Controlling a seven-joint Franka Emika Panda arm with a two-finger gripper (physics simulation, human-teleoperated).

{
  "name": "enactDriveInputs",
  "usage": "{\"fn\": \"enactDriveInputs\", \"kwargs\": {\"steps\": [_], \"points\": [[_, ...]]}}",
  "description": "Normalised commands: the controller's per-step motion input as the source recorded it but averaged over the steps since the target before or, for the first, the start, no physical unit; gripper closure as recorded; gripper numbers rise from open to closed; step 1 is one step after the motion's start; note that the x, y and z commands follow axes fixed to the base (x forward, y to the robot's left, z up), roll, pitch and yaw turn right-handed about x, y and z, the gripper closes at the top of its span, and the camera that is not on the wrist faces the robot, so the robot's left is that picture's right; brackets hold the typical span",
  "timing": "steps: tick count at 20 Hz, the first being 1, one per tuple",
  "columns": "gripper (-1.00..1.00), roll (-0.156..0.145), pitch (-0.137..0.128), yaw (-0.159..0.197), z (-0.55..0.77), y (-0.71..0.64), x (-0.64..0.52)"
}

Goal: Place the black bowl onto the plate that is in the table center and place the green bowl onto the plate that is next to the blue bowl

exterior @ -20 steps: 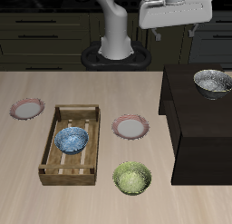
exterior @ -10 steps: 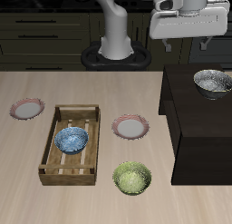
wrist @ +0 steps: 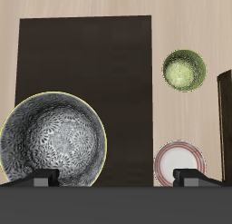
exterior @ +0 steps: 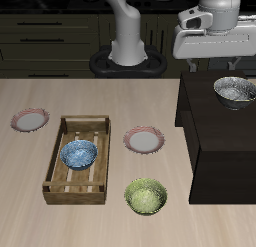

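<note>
Black bowl: the small round bowl (exterior: 234, 89), dark outside and silvery-speckled inside, sits on top of the dark box-like block (exterior: 215, 126), near its back edge. It is still the first thing you have to move.
Dark block: the biggest item, at about 3 o'clock from the table centre; its raised top means you must descend less far than to the table.
Wooden tray: the slatted crate (exterior: 78, 159) at about 9 o'clock from centre holds the blue-and-white mottled bowl (exterior: 79, 154).
Centre plate: the white plate with a pink rim (exterior: 144, 140) lies just beside the crate, bare; I judge this the black bowl's target.
Far plate: a second pink-rimmed plate (exterior: 30, 119) lies beyond the crate, at about 10 o'clock.
Green bowl: the olive bowl (exterior: 146, 197) rests on the table at 6 o'clock, untouched.
Gripper: your two-finger gripper (wrist: 114, 178) hangs high above the block, fingers spread apart and holding nothing.
Advice: keep one finger over the bowl's hollow and the other outside its rim wall, then come straight down and pinch the rim.
</note>
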Motion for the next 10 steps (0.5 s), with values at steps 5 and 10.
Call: {"fn": "enactDriveInputs", "kwargs": {"steps": [5,10], "points": [[-1.00,-0.002,0.058,0.033,-0.41,0.10,0.03],[-1.00,0.003,0.039,0.030,-0.35,0.05,-0.05]]}}
